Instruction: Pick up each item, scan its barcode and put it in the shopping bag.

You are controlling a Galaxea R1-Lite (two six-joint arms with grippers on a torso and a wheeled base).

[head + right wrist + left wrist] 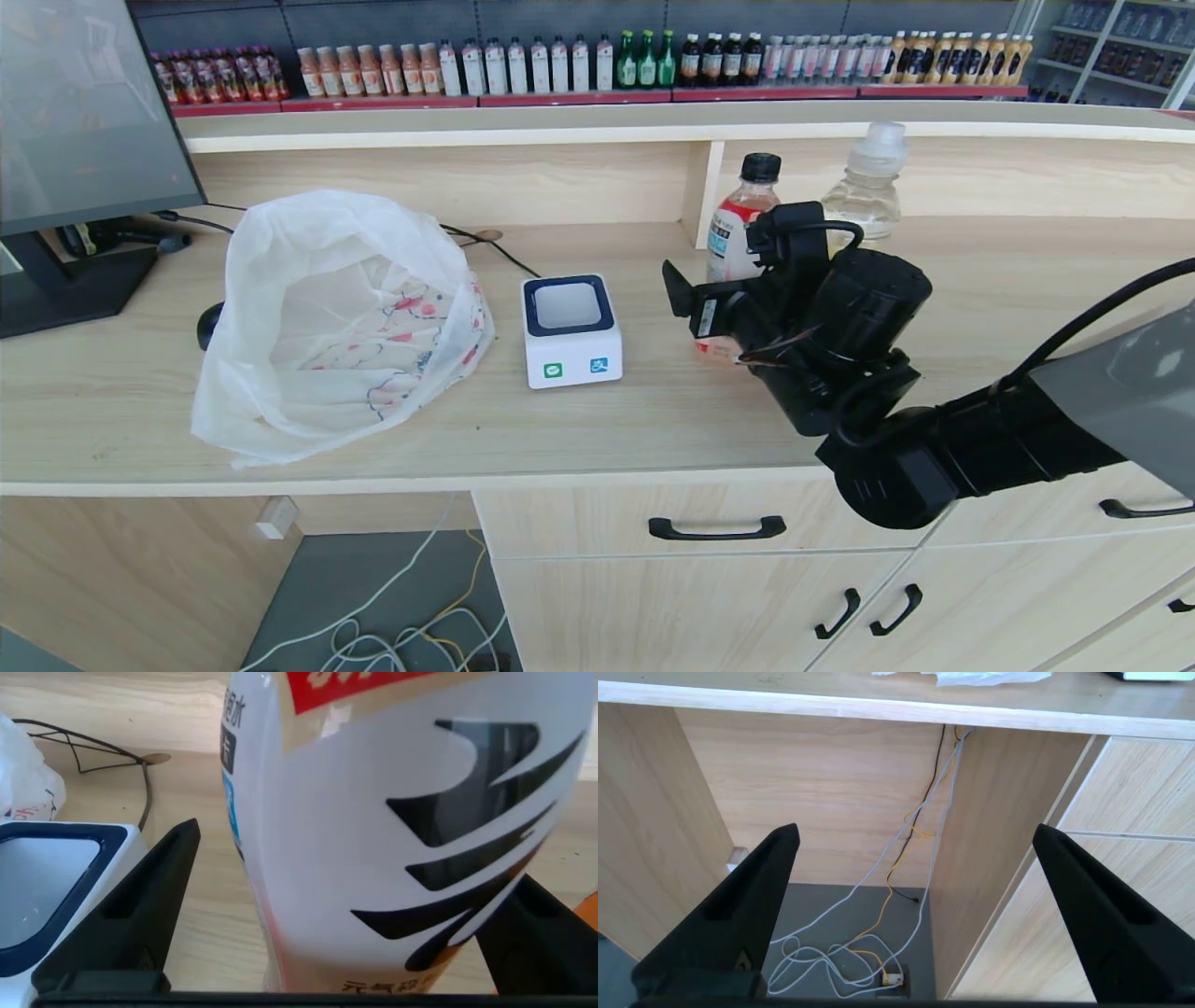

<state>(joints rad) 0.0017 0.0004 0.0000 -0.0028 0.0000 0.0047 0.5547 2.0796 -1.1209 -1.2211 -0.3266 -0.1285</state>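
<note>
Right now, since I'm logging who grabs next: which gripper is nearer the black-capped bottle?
Right. The right gripper has its jaws open on either side of the bottle. The left gripper hangs below the counter edge, facing the cables underneath, far from it.

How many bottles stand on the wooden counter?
2: a black-capped labelled bottle between the right gripper's fingers, and a clear bottle behind it, farther right.
</note>
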